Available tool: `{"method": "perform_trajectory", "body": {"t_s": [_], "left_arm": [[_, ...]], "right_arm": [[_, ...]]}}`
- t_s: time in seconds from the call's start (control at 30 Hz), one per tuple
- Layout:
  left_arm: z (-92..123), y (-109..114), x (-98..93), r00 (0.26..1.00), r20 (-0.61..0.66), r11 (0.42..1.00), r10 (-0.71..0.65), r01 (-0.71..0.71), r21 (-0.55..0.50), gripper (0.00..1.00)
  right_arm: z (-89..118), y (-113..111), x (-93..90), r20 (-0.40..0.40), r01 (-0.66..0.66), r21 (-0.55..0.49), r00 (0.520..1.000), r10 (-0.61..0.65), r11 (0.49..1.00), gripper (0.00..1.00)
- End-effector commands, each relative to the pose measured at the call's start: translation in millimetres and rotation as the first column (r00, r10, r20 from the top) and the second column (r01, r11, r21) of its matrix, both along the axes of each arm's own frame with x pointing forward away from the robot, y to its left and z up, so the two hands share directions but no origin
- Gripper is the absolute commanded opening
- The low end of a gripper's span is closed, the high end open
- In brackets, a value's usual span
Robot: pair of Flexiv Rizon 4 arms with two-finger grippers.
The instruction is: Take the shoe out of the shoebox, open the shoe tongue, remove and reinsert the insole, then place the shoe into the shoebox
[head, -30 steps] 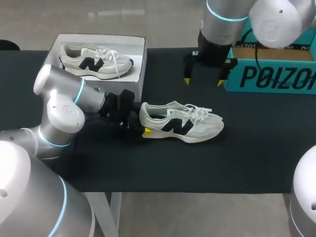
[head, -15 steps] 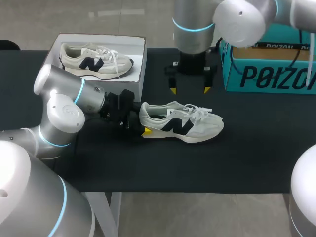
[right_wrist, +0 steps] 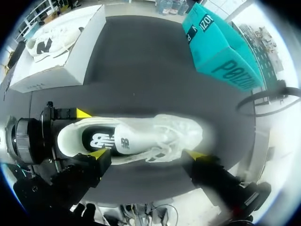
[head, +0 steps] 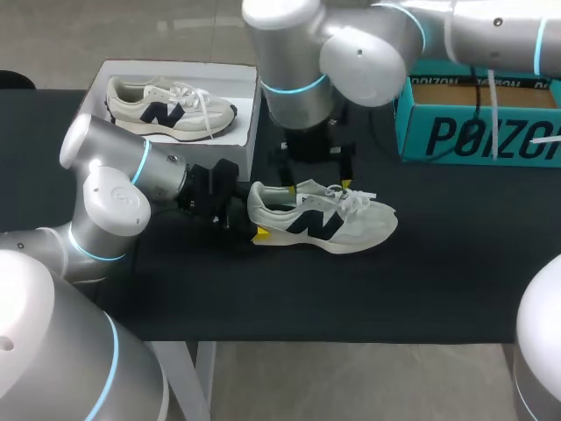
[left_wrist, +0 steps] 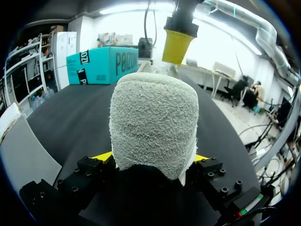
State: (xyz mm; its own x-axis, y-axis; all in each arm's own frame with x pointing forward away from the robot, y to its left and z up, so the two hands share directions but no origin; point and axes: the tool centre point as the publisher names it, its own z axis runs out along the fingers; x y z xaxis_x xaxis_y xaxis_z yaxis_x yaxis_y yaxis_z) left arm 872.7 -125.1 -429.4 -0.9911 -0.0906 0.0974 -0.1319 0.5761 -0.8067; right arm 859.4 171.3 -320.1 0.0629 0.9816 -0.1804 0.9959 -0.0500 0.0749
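A white sneaker with a dark logo [head: 324,219] stands on its sole on the black table [head: 438,281], toe to the right. My left gripper [head: 254,217] is shut on its heel; in the left wrist view the fuzzy heel [left_wrist: 153,122] fills the space between the yellow fingertips [left_wrist: 101,156]. My right gripper [head: 318,186] hangs open just above the shoe's laces. In the right wrist view the sneaker [right_wrist: 141,136] lies ahead of and between its wide-spread fingers [right_wrist: 99,154]. One left finger [left_wrist: 178,43] shows beyond the heel.
A white open box [head: 252,114] at the back left holds a second sneaker [head: 171,107]. A teal shoebox [head: 482,132] stands at the back right. Bare black tabletop lies in front of the shoe.
My right arm has swung left from the teal box and come down over the sneaker. The left arm and the shoe have stayed put.
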Motion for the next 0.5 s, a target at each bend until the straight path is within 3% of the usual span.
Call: {"method": "perform_trajectory", "body": {"t_s": [0.03,0.5], "left_arm": [[0,0,1.0,1.0,-0.001,1.0,0.0,0.0,0.001,0.0],[0,0,1.0,1.0,-0.001,1.0,0.0,0.0,0.001,0.0]], "right_arm": [[-15,10,7.6,-0.029,-0.001,-0.033,1.0,0.0,0.999,1.0],[-33,7,10.1,-0.073,-0.014,-0.071,0.997,0.009,0.997,1.0]]}}
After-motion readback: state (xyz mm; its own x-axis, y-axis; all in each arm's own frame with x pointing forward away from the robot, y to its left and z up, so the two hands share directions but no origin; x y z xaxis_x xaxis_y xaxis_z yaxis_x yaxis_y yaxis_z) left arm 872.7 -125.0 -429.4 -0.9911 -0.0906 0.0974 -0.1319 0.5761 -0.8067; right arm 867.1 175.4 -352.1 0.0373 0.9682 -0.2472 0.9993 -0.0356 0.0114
